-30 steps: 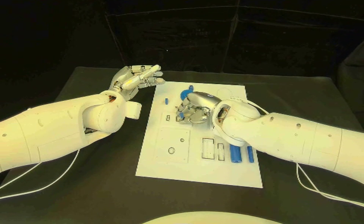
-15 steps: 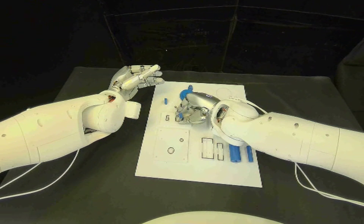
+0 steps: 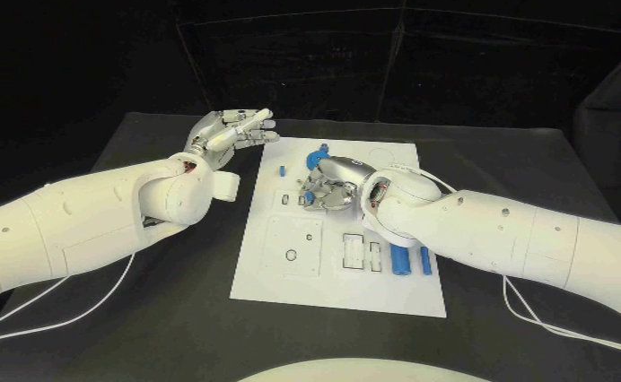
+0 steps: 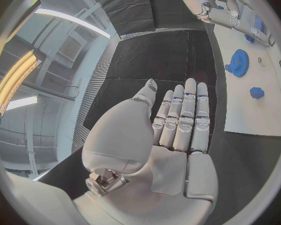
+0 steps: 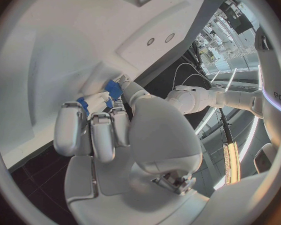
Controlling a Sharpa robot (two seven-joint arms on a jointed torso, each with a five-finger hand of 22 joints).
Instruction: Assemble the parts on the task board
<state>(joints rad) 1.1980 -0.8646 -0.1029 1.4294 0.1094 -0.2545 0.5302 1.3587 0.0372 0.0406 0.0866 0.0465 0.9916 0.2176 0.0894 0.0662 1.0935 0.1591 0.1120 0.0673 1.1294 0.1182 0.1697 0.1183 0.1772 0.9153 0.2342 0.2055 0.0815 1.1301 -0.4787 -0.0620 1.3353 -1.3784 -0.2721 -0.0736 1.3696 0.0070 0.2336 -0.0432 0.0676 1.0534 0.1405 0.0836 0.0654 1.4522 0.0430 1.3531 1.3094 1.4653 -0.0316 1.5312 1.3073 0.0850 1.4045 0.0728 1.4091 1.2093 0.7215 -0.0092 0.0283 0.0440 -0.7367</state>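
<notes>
Near the front of the white task board (image 3: 339, 297), two blue parts (image 3: 412, 262) lie loose just right of its rectangular slots. Further back, at the board's middle, the right hand (image 3: 331, 186) bends down over the plate, its fingers (image 5: 97, 130) curled around a small blue piece (image 5: 113, 89) pressed against the surface; a misaligned push could jam or flick it from the grip. To the far left, the left hand (image 3: 236, 134) hovers over the black tabletop (image 3: 155, 310), fingers straight, close together and empty, offering no bracing, so the board may slide. A blue gear (image 4: 238, 62) sits at the far end.
</notes>
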